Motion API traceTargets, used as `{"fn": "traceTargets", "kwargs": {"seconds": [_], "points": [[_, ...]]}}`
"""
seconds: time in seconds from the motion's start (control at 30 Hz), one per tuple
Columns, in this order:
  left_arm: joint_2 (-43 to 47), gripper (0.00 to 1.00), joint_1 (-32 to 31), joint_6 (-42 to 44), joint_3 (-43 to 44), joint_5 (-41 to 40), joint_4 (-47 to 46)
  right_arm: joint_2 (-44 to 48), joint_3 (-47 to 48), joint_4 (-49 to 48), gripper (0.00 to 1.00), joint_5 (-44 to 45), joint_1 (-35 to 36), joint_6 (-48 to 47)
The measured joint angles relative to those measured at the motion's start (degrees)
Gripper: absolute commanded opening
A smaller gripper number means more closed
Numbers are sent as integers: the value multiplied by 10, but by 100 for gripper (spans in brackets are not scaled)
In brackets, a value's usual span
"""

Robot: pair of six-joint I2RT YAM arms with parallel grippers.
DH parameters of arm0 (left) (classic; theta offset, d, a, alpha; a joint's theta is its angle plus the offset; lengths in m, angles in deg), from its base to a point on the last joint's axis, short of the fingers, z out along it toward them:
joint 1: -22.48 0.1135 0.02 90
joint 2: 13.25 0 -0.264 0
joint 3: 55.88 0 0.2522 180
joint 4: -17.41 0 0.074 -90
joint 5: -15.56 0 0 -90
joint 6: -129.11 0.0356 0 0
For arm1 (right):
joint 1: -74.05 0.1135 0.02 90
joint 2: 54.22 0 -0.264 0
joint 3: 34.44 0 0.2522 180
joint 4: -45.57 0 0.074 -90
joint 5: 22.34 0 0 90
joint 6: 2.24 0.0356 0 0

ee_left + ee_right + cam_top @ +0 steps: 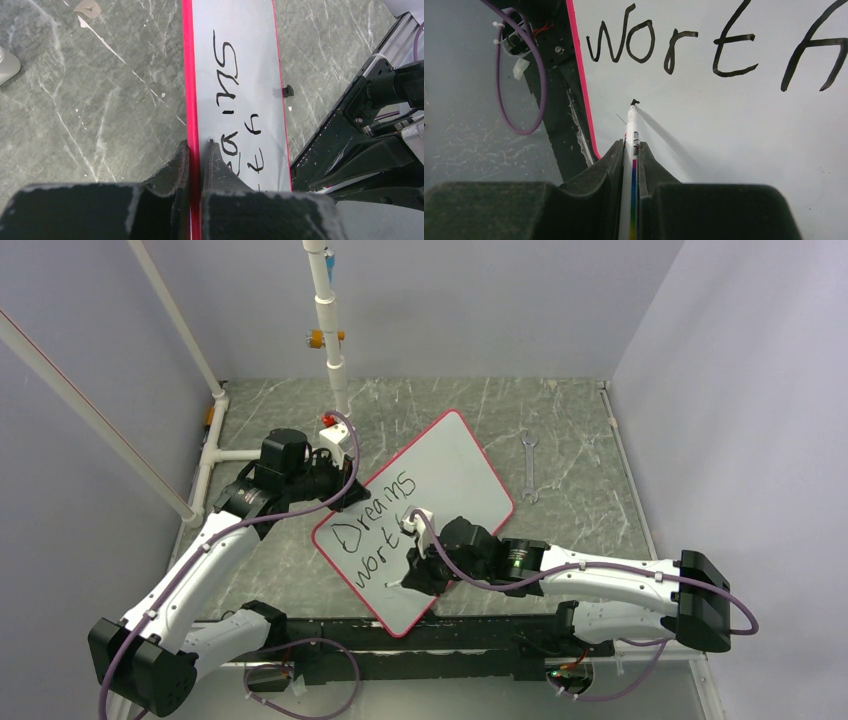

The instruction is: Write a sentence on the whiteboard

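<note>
The whiteboard [455,465] lies tilted on the table, white with a thin red rim. The sentence [375,525] reads "Dreams" and "worth" in black, in two lines. My left gripper [345,492] is shut on the board's red left rim [189,100], one finger on each side [198,145]. My right gripper [415,575] is shut on a white marker [631,131] with a rainbow stripe. The marker's black tip [634,102] is at the bare board [734,145], below the "o" of "worth". I cannot tell whether it touches.
A metal wrench [529,467] lies on the marble table right of the board. A white pipe post [330,330] stands at the back, and a pipe frame [215,440] runs along the left. A black rail [480,635] crosses the near edge under the board's corner.
</note>
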Motion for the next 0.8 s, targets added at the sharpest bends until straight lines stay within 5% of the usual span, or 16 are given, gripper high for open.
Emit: {"fn": "traceTargets", "kwargs": {"seconds": [0.8], "points": [[0,0,0,0,0,0,0,-17,-9,79,0,-38,38,-3]]}}
